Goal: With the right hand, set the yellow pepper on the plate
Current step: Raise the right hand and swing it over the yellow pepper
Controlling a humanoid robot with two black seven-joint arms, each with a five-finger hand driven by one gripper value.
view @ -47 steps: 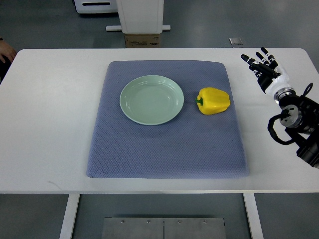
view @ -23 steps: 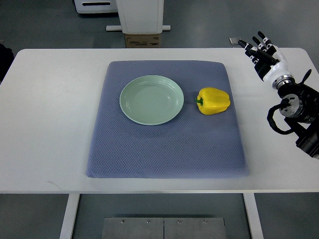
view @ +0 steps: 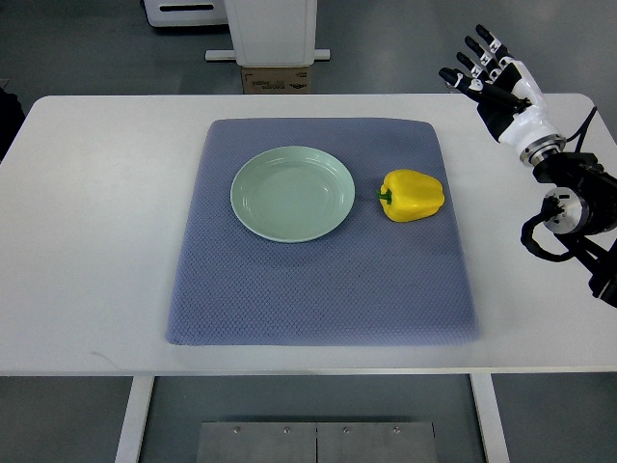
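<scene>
Right hand (view: 496,82) of mine, black and white, hovers over the table's far right corner, fingers (view: 479,46) spread wide and holding nothing, well apart from the pepper. My forearm runs off the right edge, so its upper part is cut off. Below lies the long white table (view: 87,241), its near edge and legs partly out of frame. On it sits the square blue-grey quilted mat (view: 323,280). Upon the mat, the round pale green plate (view: 293,193) is bare. Just beside its right rim lies the glossy yellow pepper (view: 413,195), green stem toward the plate.
</scene>
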